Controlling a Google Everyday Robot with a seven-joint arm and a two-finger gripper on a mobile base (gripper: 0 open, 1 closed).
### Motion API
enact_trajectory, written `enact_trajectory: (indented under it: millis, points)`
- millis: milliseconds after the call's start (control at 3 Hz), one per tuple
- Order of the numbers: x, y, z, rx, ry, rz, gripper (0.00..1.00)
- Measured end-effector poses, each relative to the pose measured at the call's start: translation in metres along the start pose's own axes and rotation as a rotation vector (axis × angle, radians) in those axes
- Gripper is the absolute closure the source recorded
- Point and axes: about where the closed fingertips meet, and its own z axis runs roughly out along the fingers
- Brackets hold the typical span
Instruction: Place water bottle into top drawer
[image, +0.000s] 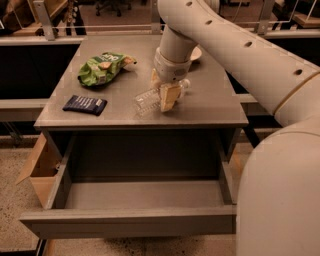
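Note:
The water bottle (146, 100) is clear ribbed plastic and lies on its side on the grey desk (210, 107), near the front middle, with its cap pointing right. My gripper (162, 90) comes down from the arm above and sits right over the bottle's right half, at desk height. The bottle rests on the desk top. The top drawer (127, 221) is pulled fully open below the desk's front edge. Its wide shallow grey inside shows nothing in it.
A green snack bag (102, 67) lies at the back left of the desk and a dark blue packet (85, 104) at the front left. A white dish (196, 52) is behind the arm. A tan cardboard box (37, 165) stands left of the drawer. My base (280, 190) fills the right foreground.

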Motion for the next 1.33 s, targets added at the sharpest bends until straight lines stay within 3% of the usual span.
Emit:
enact_trajectory:
  millis: [333,667,1000,1333]
  points:
    - [-0.012,-0.004,-0.025,0.044,-0.021,-0.027,0.84]
    - [-0.044,0.015,-0.052,0.003,-0.026,-0.048,1.00]
    - [-0.079,0.034,-0.048,-0.060,-0.131,-0.030,1.00]
    - [-0.084,0.037,-0.046,-0.059,-0.127,-0.029,1.00]
